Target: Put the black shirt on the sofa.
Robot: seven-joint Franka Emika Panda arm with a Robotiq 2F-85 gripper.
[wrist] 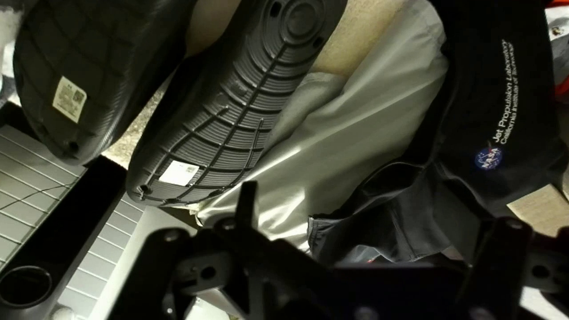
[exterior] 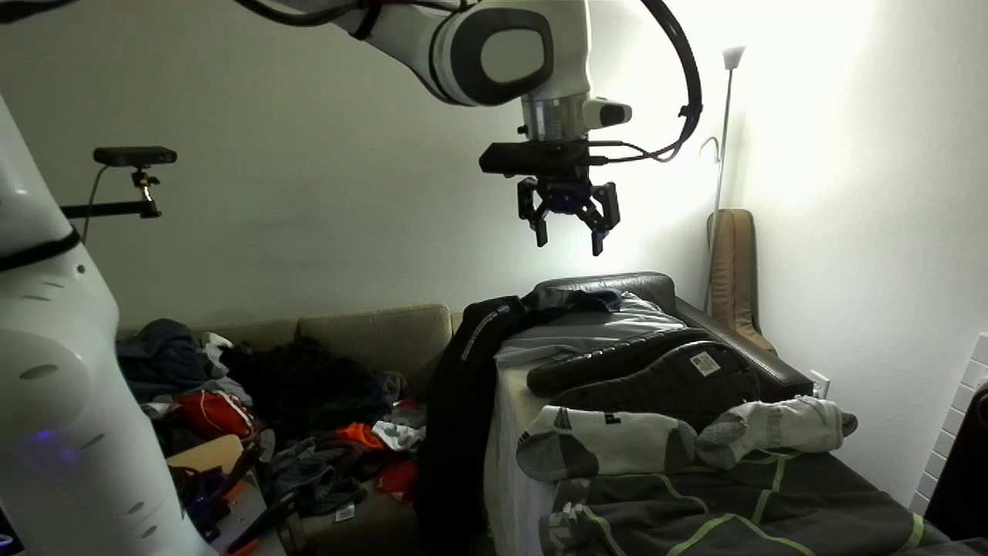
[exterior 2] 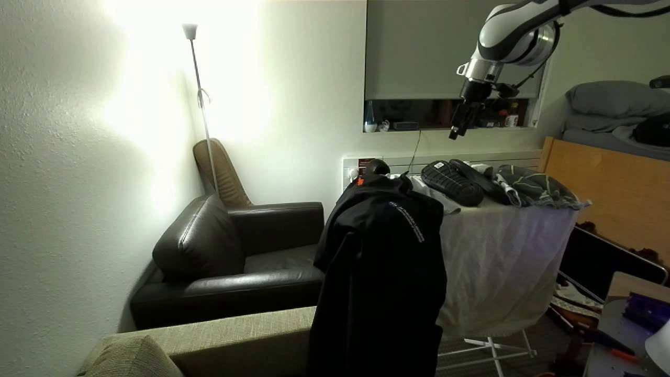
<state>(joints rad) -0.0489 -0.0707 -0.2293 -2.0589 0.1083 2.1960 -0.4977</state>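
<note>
The black shirt (exterior: 457,417) is draped over the end of a sheet-covered stand, hanging down its side in front of the sofa (exterior: 378,336). White lettering runs along the shirt (exterior 2: 374,293); in the wrist view the shirt (wrist: 498,102) also shows a round blue patch, and one dark cuff lies toward the gripper. My gripper (exterior: 570,244) hangs in the air above the stand, apart from the shirt, its fingers spread with nothing between them. The sofa's olive backrest also shows in an exterior view (exterior 2: 246,332); its seat is largely hidden under clothes.
On the stand's white sheet (exterior 2: 492,272) lie black shoes (exterior: 671,378) soles up, white-grey socks (exterior: 610,444) and a dark garment with green lines (exterior: 733,506). Mixed clothes (exterior: 309,386) cover the sofa. A dark leather armchair (exterior 2: 272,288) and a floor lamp (exterior 2: 201,89) stand close by.
</note>
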